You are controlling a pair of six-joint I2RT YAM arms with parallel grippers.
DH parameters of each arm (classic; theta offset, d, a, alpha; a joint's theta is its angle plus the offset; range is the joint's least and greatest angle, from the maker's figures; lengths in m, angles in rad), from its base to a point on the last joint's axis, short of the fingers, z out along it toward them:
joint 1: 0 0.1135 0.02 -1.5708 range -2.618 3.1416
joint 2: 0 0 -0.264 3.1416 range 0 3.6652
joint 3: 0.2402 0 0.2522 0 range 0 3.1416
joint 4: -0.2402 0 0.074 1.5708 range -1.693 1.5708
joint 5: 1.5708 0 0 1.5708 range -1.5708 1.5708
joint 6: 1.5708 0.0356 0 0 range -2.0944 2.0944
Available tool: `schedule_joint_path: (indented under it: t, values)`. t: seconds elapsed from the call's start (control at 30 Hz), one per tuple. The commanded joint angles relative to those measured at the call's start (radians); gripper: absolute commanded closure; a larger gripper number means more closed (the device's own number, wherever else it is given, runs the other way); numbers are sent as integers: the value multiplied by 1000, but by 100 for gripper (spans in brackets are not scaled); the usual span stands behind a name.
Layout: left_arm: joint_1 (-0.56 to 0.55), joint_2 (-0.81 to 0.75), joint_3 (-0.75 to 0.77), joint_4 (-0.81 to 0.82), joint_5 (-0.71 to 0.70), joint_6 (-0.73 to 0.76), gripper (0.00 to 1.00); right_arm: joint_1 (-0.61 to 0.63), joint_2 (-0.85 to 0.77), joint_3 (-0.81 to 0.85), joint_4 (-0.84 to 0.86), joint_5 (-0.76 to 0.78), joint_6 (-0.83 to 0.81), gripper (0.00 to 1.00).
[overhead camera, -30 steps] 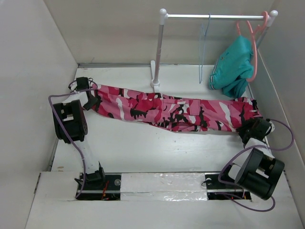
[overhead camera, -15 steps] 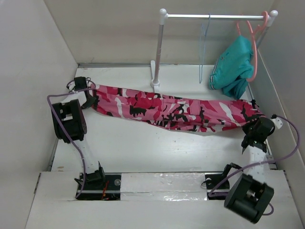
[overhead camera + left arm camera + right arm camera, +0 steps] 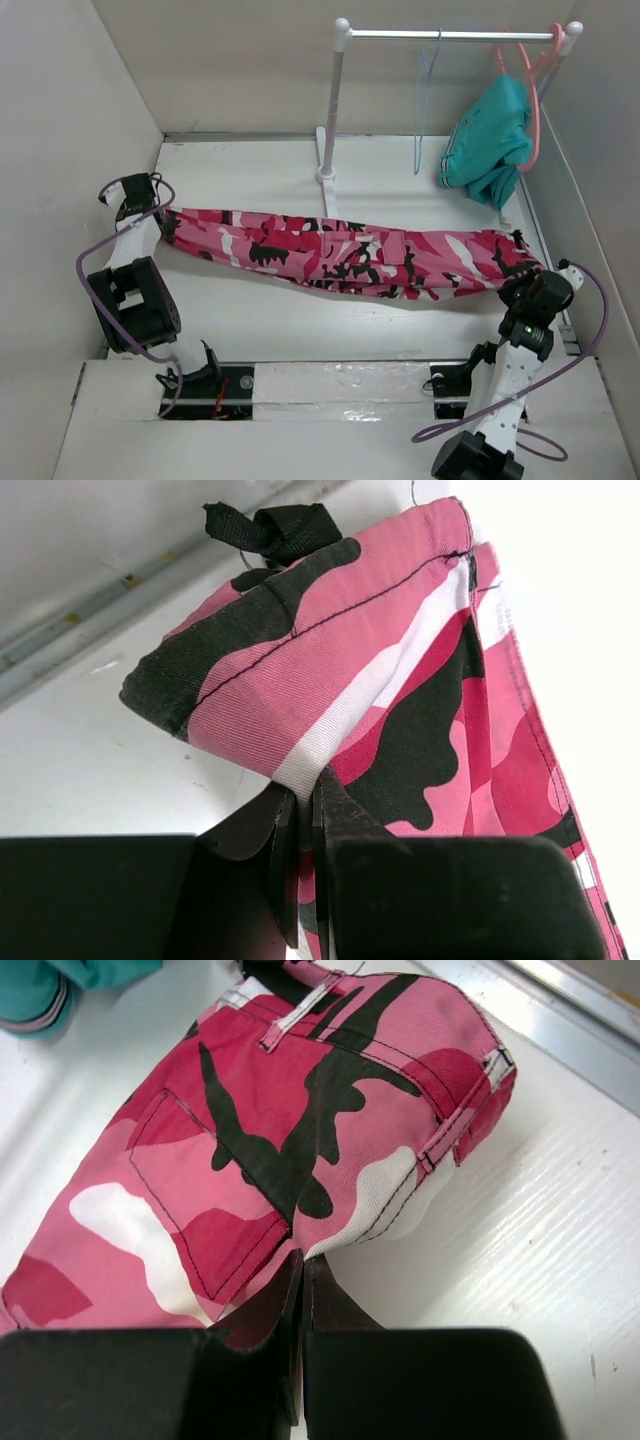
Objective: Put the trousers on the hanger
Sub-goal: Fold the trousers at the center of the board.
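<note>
Now trousers [image 3: 350,255] lie stretched across the table [image 3: 300,320], left gripper [image 3: 305,795] clamped on one end, right gripper [image 3: 300,1265] on the other, hanger [image 3: 428,100] on rack [image 3: 340,100].

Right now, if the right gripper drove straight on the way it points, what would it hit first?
The trousers bunched ahead of its shut jaws; past them, probably the table top, though depth is unclear.
</note>
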Motion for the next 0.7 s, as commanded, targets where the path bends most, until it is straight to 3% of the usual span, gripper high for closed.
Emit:
schedule_joint_path:
  t: [0.0,0.07,0.1,0.13,0.2,0.27,0.33,0.37,0.43,0.47,0.5,0.53,0.6,0.67]
  values:
    - [20,-75,-25,49,-109,33,100,-22,-35,57,-34,-29,-54,97]
    - [20,-76,-63,64,-128,27,100,-22,-13,34,26,-22,-63,57]
    - [20,-72,-72,73,-122,30,80,-22,34,34,53,-51,-72,37]
    - [20,-64,-74,69,-125,21,72,-22,65,44,82,-72,-107,23]
    - [20,-52,-54,44,-114,12,54,-22,125,125,51,-100,-130,11]
    - [20,-59,-19,27,-80,-8,50,-22,160,158,63,-177,-158,8]
    - [-12,-66,4,20,-59,-11,49,-22,110,179,75,-262,-149,9]
    - [-27,-72,30,9,-59,-17,49,39,87,176,83,-286,-141,13]
    - [-87,-81,46,4,-59,-19,50,131,47,155,104,-289,-118,26]
    - [-116,-99,49,12,-59,-20,52,236,18,143,110,-280,-107,44]
    - [-199,-110,47,33,-65,-16,62,288,-1,134,89,-217,-97,82]
    - [-249,-122,46,43,-65,-8,68,329,-1,134,66,-158,-91,98]
    - [-372,-159,43,61,-71,4,83,404,-30,126,41,64,-72,100]
    - [-567,-182,46,75,-74,-6,94,405,-47,121,37,139,-48,100]
